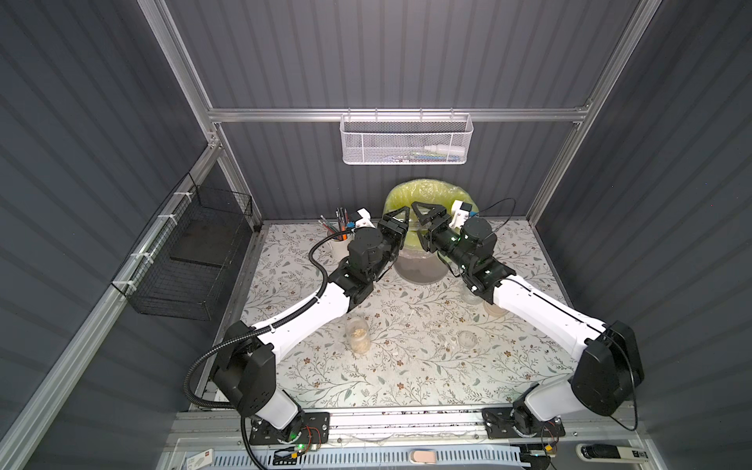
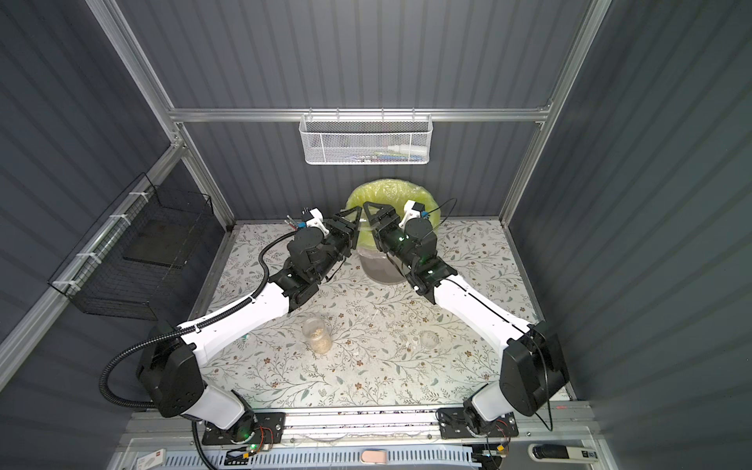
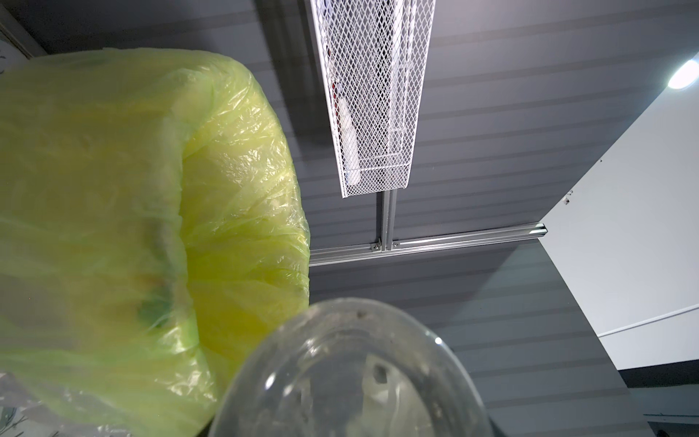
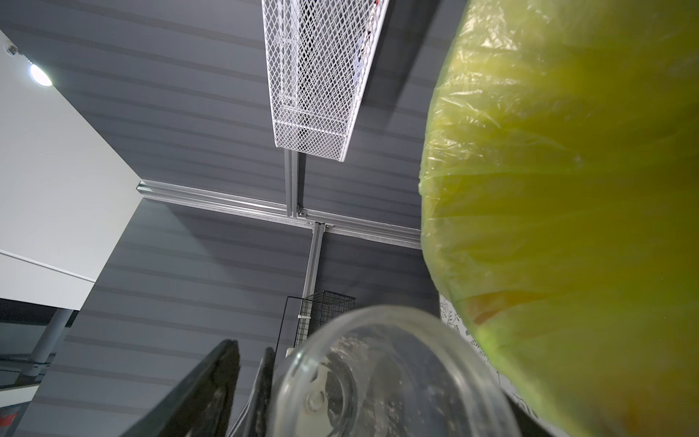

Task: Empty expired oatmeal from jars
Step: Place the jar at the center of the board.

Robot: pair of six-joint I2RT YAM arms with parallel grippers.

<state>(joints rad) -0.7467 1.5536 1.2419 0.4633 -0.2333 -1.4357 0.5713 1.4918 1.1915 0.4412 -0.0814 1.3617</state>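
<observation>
Presently, arms: both reaching toward the back of the table [image 1: 407, 366], meeting over the grey bin [image 1: 419, 270] with its yellow-green bag [image 1: 427, 193].
Left gripper [image 1: 401, 217]: fingers pinching tight on a clear jar [image 3: 351, 378], holding it above the bin.
Right gripper [image 1: 423, 211]: fingers sitting close by the same jar; whether they are gripping it, cannot tell.
Clear jar: looking nearly empty, a few specks clinging to the glass.
Oatmeal [image 1: 359, 341]: lying inside a second jar [image 1: 358, 325], standing on the table beside the left arm.
Small glass item [image 1: 467, 338]: sitting near the right arm; jar or lid, cannot tell.
Beige lid [image 1: 494, 311]: peeking out from under the right arm.
</observation>
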